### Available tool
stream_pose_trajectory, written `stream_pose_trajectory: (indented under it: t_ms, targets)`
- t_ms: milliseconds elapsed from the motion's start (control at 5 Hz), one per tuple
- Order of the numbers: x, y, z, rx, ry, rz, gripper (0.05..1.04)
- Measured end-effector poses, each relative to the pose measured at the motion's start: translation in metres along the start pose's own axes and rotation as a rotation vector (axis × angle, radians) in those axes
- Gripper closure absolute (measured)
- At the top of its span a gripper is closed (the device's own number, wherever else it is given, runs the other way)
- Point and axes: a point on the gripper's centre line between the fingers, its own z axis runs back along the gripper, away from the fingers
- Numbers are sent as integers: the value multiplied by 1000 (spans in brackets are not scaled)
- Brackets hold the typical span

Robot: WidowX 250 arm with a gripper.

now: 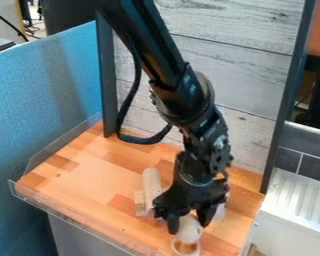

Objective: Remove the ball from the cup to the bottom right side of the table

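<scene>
1. Seems clenched on the ball [190, 231] with the claw [189, 225], one finger at either side, at or just above the mouth of the cup [186, 248]; cannot tell whether fully clear of the rim.
2. Could lose the ball back into the cup, owing to a curved surface and a pinch slightly too high or off centre.
3. Could drag or tip the cup by moving sideways too early, or by hooking the rim with a fingertip; better to lift straight up first.
4. Might shoot the ball out by squeezing harder, or drop it by loosening during the carry.
5. Might bump the pale cylinder [151, 185] or the small block [140, 203] by straying toward the view's left.
6. Could send the ball rolling off the counter [109, 175] by releasing high or near the edge; best to set down low and gently at bottom right.
</scene>
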Motion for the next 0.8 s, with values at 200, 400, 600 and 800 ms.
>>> stream_pose_trajectory:
  t_ms: [200,400,600,800]
  targets:
    - [-4,1,-3,12,-9,8,322]
    - [-4,3,-3,26,-9,40,84]
    - [-9,4,-3,36,20,39,77]
    - [8,7,9,58,56,69,83]
